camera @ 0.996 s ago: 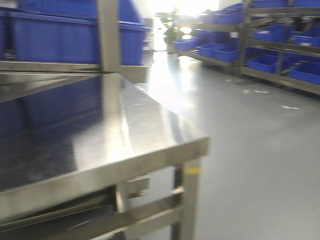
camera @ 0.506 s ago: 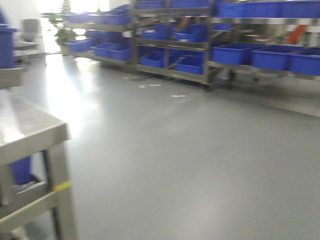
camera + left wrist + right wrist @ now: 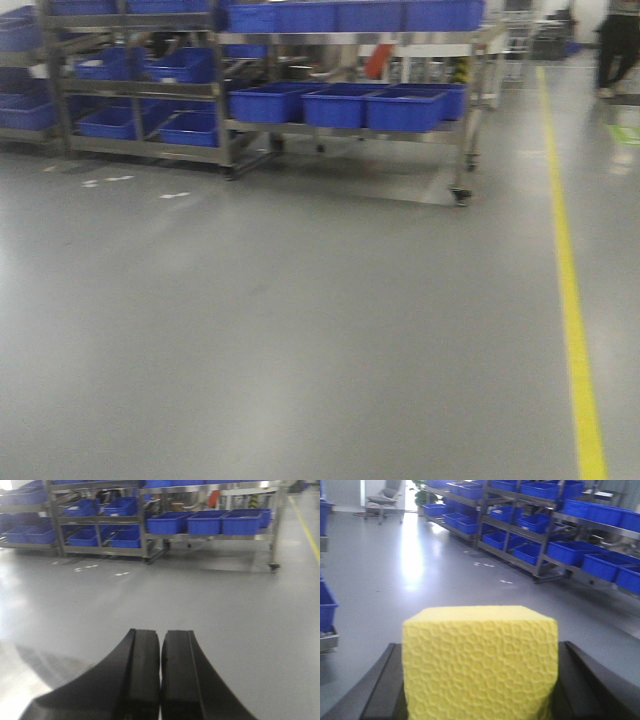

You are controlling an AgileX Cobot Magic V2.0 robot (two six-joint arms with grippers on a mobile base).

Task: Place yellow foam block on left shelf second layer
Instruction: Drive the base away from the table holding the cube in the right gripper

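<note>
The yellow foam block (image 3: 480, 662) fills the bottom of the right wrist view, its near face dimpled with a honeycomb texture. My right gripper (image 3: 480, 680) is shut on it, a black finger pressed against each side. In the left wrist view my left gripper (image 3: 160, 645) is shut with nothing between its black fingers, held above the grey floor. Neither gripper shows in the front view. A steel shelf rack (image 3: 140, 90) with several layers of blue bins stands at the back left of the front view, far from me.
A wheeled steel rack (image 3: 350, 100) of blue bins (image 3: 340, 105) stands ahead at the centre. A yellow floor line (image 3: 572, 300) runs along the right. A person (image 3: 620, 45) stands at the far right. Grey floor (image 3: 300, 320) lies between me and the racks.
The front view has swung right: the steel table that filled the left side has left the frame, and the racks with blue bins have shifted left and the yellow line has come into view.
</note>
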